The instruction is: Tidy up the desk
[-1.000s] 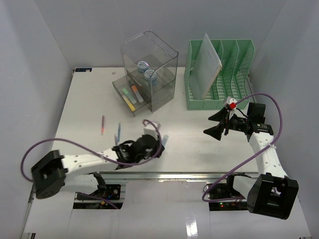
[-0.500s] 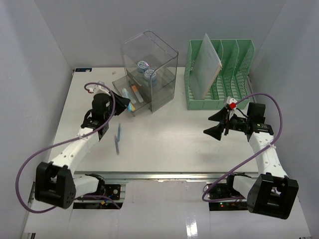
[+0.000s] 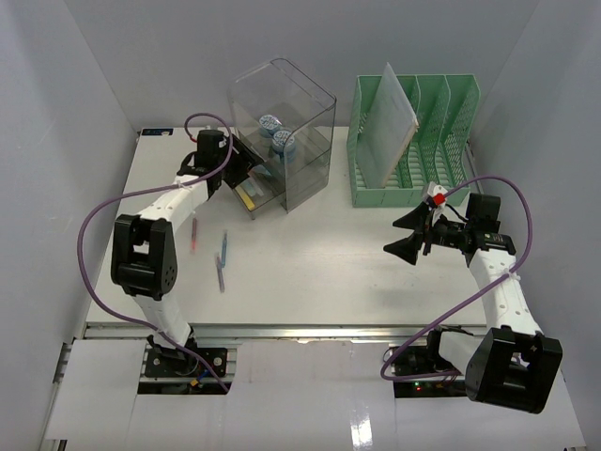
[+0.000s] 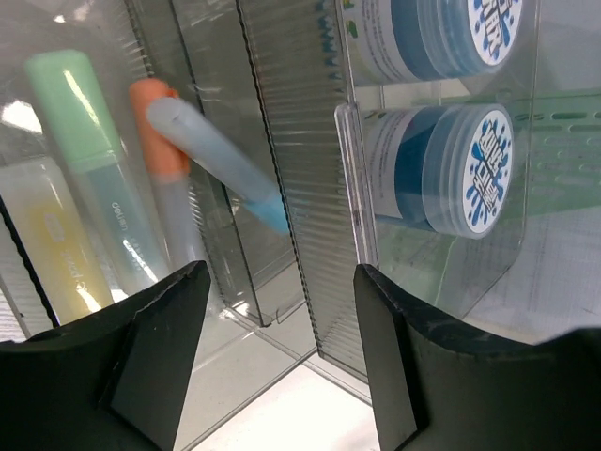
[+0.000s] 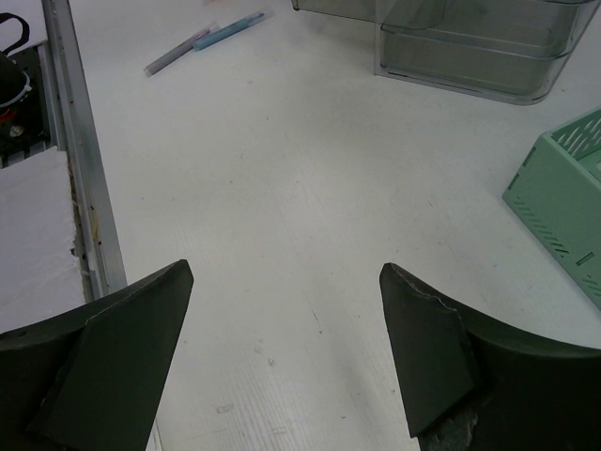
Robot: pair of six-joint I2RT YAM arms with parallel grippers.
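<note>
The white desk (image 3: 329,272) carries three loose pens left of centre: a red one (image 3: 193,235), a blue one (image 3: 224,247) and a purple one (image 3: 220,273). My left gripper (image 3: 246,178) hangs open over the pulled-out drawer (image 3: 246,193) of the clear organizer (image 3: 282,122). In the left wrist view the gripper (image 4: 282,352) holds nothing. A pale blue marker (image 4: 216,160) lies slanted across the orange highlighter (image 4: 155,117), beside green (image 4: 84,160) and yellow (image 4: 47,249) ones. My right gripper (image 3: 409,235) stands open above bare desk (image 5: 282,235), empty.
Two blue jars sit inside the organizer. A green file rack (image 3: 413,141) holding a white sheet stands at the back right. The aluminium rail (image 5: 80,169) runs along the front edge. The blue (image 5: 235,26) and purple (image 5: 178,52) pens show far off in the right wrist view.
The left arm swung from the desk's front to the drawer at the back and its jaws opened; the pale blue marker now lies in the drawer. The right arm stayed still.
</note>
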